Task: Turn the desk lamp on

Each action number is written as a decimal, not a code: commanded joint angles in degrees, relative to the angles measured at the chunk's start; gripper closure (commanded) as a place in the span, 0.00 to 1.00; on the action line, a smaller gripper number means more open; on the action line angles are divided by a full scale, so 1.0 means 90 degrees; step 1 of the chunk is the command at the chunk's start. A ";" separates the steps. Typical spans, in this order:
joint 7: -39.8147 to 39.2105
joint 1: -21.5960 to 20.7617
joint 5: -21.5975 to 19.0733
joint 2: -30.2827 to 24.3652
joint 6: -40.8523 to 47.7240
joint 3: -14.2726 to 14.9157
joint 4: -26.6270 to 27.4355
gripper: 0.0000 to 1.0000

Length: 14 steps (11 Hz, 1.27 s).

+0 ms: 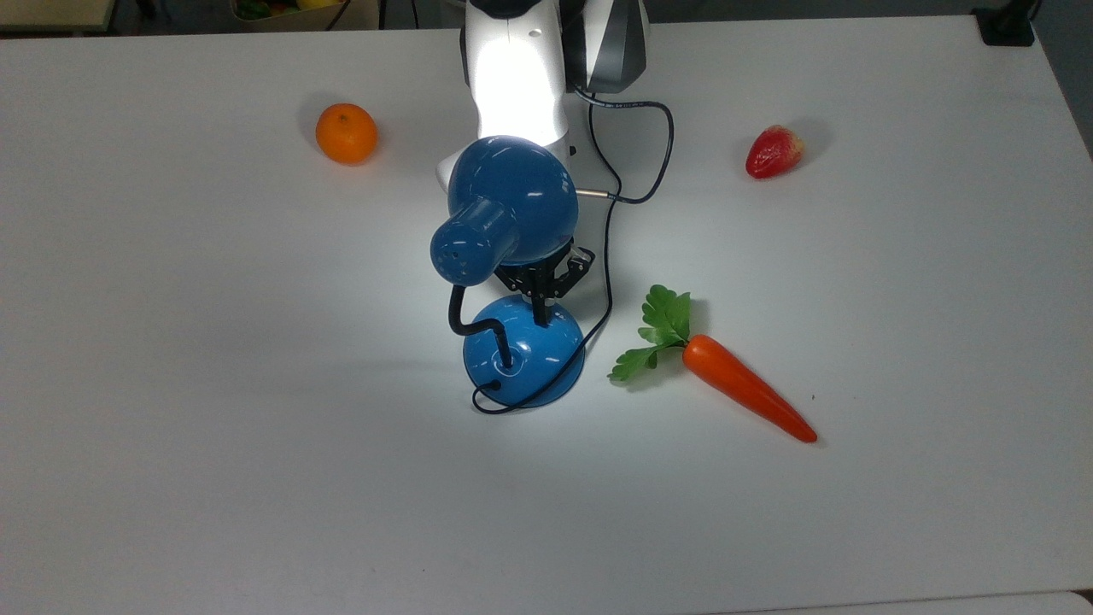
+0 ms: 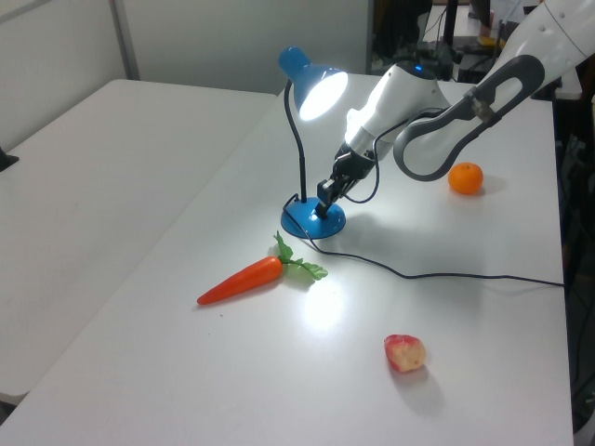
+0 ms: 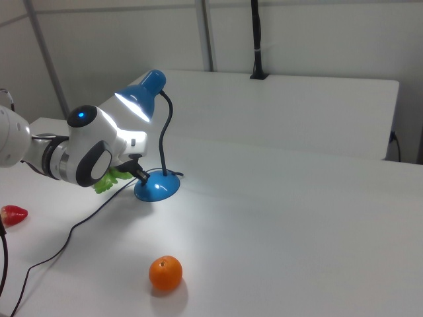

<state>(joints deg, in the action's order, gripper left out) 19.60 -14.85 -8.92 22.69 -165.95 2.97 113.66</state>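
Lamp (image 1: 512, 213) lit at frame centre in top view, gripper (image 1: 541, 309) tip on its base, jaws together.

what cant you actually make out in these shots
- The switch on the lamp base: in the top view the claw sits over that spot; in the left view it is too small to tell.
- Carrot: in the right view the arm hides all but some leaves.
- Strawberry: cut by the right view's left edge.
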 commanded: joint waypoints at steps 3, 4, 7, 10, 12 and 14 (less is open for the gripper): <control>0.0117 -0.0128 0.0024 0.0107 -0.0087 0.0158 -0.0042 1.00; 0.0117 -0.0128 0.0024 -0.0097 -0.0077 0.0158 0.0143 1.00; 0.0107 -0.0157 0.0034 -0.0674 -0.0038 0.0148 0.0690 1.00; 0.0098 -0.0128 0.0034 -0.1230 0.0398 0.0148 0.0975 0.98; -0.0067 0.0027 0.0034 -0.1756 0.1421 0.0148 0.0955 0.97; -0.0525 0.0301 0.0034 -0.2430 0.2933 0.0148 0.0878 0.97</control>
<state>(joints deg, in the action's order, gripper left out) 19.01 -14.08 -8.84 9.38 -152.43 3.67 119.88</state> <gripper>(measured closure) 0.969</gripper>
